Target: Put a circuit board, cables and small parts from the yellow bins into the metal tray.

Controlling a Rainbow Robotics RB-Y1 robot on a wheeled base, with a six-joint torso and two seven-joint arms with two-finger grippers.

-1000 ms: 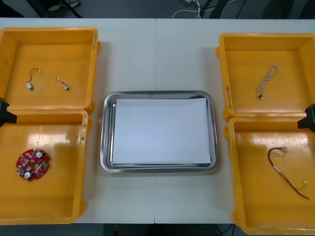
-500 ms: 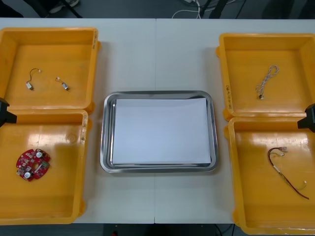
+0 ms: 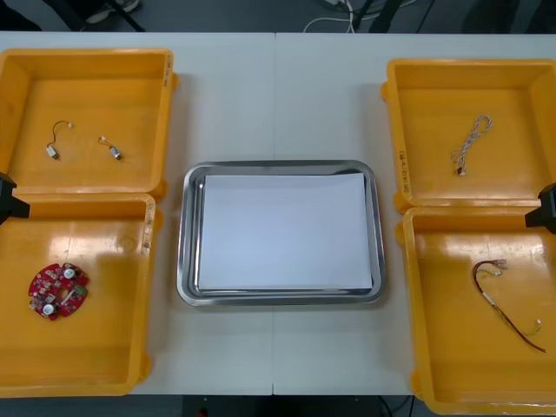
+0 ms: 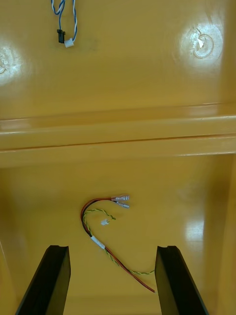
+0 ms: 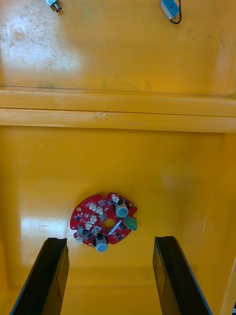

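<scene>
The metal tray point(image 3: 281, 166), white inside, lies at the table's middle. A round red circuit board point(image 3: 57, 290) rests in the near left yellow bin point(image 3: 147, 295). My left gripper point(image 5: 110, 239) hangs open above that board point(image 5: 103, 220), its fingers point(image 5: 51, 275) apart on either side of it. A red and yellow cable point(image 3: 505, 303) lies in the near right bin point(image 3: 407, 304). My right gripper point(image 4: 112, 247) stands open over this cable point(image 4: 98, 226). In the front view each arm shows as a black piece at the left edge point(image 3: 8, 198) and right edge point(image 3: 546, 209).
Two small metal parts point(image 3: 54, 149) point(image 3: 113, 152) sit in the far left bin point(image 3: 167, 113). A twisted blue and white cable point(image 3: 470, 143) lies in the far right bin point(image 3: 392, 130). Bare table runs between the bins and the tray.
</scene>
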